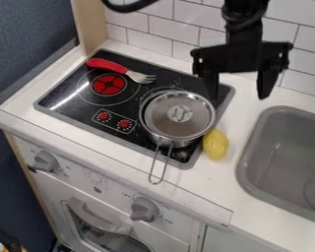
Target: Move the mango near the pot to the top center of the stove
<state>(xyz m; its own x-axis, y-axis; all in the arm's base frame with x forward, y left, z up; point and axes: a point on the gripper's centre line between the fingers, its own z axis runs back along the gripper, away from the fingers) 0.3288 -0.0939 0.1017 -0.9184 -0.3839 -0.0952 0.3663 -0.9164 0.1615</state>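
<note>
Two grey knobs (145,209) are on the front of the toy kitchen, and between them, lower, there is the oven door (100,219). Above this front comes the white counter (114,152), and the wire handle (161,167) of the pot points to the near side, over the counter edge. The mango (215,144), which is yellow, lies at the right edge of the stove (65,104), just beside the metal pot (180,115). This pot sits on the right part of the stove. To the right of the mango, a grey sink (247,160) is set in the counter. On the left part of the stove one sees two small red dials and, farther, a red burner (108,84). Behind this burner lies a fork (124,70) with red grip, its prongs toward the right. Farther, the black gripper (239,93) hangs above the right rear corner of the stove, released, with its two fingers wide apart and nothing between them. White tiles (173,27) cover the wall behind.
</note>
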